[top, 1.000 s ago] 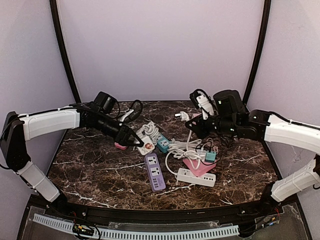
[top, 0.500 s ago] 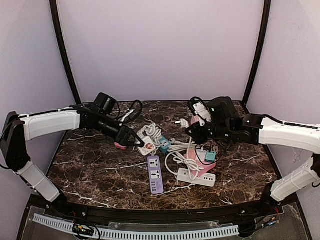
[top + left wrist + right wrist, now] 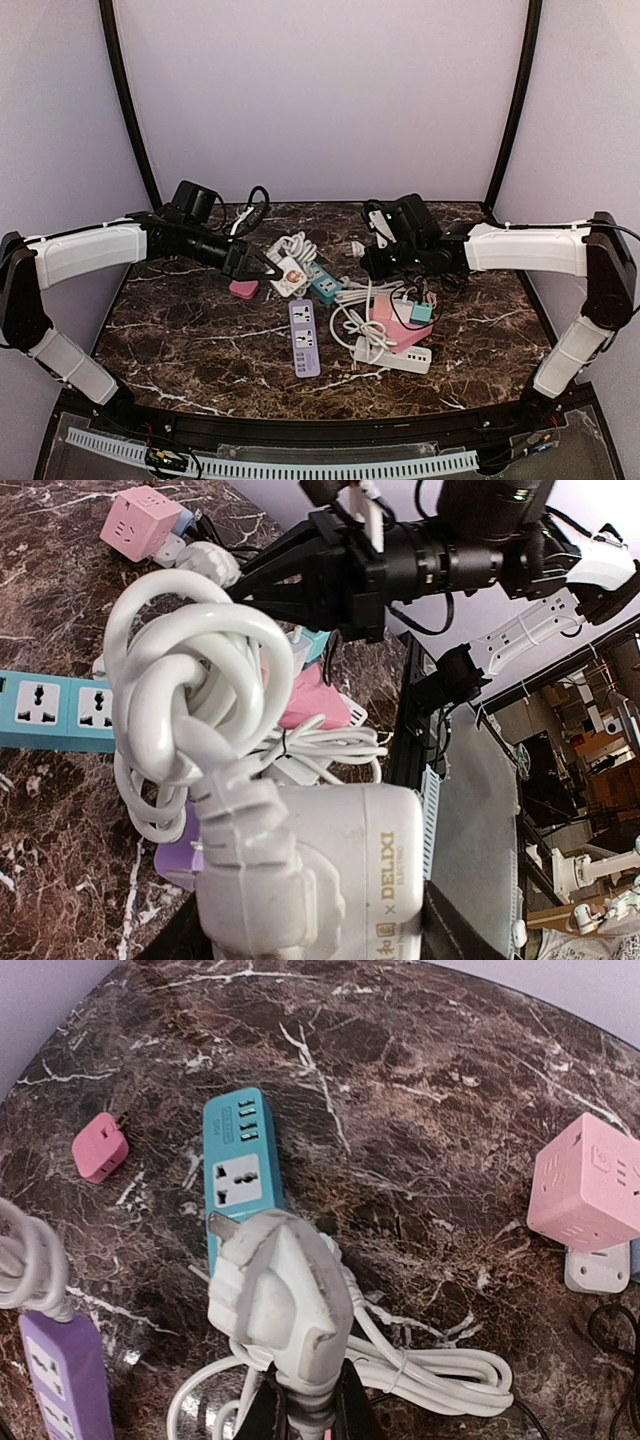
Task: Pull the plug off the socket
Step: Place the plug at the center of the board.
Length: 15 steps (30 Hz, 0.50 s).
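My right gripper (image 3: 305, 1412) is shut on the cable neck of a white plug (image 3: 280, 1295). The plug's metal prongs are bare and hang free above the teal power strip (image 3: 238, 1160). From above, this plug (image 3: 357, 247) sits at the tip of the right gripper (image 3: 368, 262), mid-table. My left gripper (image 3: 320, 925) is shut on a white DELIXI socket block (image 3: 350, 865), with its coiled white cable (image 3: 190, 690) bunched above. A moulded white cable end lies against the block's face; I cannot tell whether it is seated in it. In the top view the socket (image 3: 290, 270) is a hand's width left of the plug.
A purple strip (image 3: 304, 338), a white strip (image 3: 392, 355) with a pink block (image 3: 395, 320) on it, and loose white cable (image 3: 365, 295) crowd the middle. A small pink adapter (image 3: 242, 290) lies under the left gripper. A pink cube socket (image 3: 590, 1185) stands at the right.
The right arm has come down, keeping the plug in its grip. The left gripper has drawn slightly back and left with the socket block. Both grips are unchanged.
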Available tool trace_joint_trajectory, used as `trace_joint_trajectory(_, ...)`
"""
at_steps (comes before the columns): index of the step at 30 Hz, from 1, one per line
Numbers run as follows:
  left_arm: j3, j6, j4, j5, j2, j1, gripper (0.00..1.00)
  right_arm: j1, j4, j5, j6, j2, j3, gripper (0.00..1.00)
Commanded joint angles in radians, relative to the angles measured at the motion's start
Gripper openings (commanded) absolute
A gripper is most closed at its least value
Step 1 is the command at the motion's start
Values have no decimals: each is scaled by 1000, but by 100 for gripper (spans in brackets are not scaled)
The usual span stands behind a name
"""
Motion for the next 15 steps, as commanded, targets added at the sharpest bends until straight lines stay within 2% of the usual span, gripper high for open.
trace_joint_trajectory(1, 1, 1, 72, 32, -58, 5, 1, -49, 30, -69, 24, 63, 32, 8)
trace_joint_trajectory(3, 1, 3, 67, 24, -61, 5, 1, -59, 31, -76, 22, 73, 36, 25)
trace_joint_trajectory(8, 0, -1, 64, -4, -64, 5, 1, -61, 54, -68, 5, 37, 11, 50)
trace_joint_trajectory(12, -6, -9, 69, -45, -71, 4, 1, -61, 86, -63, -22, -32, -36, 60)
trace_joint_trajectory(15, -22, -42, 109, -65, -77, 5, 1, -59, 147, -114, -61, -103, -95, 69)
